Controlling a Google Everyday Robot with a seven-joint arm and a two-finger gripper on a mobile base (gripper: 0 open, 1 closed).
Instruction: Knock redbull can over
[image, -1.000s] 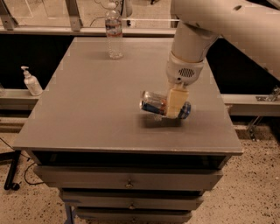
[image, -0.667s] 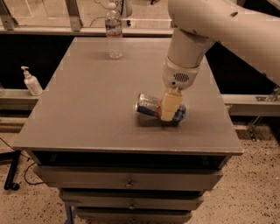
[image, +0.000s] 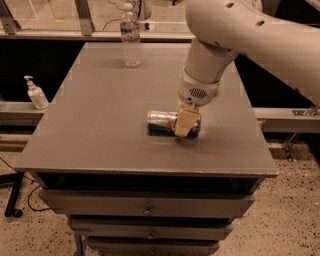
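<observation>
The redbull can (image: 162, 122) lies on its side on the grey table (image: 100, 130), near the middle and towards the front, its silver end pointing left. My gripper (image: 184, 126) hangs from the white arm right over the can's right part, its cream-coloured finger (image: 186, 121) covering that part of the can. The can's right end still shows just past the finger.
A clear plastic water bottle (image: 131, 36) stands upright at the back of the table. A white pump bottle (image: 36, 93) sits on a ledge to the left, off the table. Drawers run below the table's front edge (image: 145, 171).
The gripper and the lying can have shifted a little to the left across the table. The can stays on its side.
</observation>
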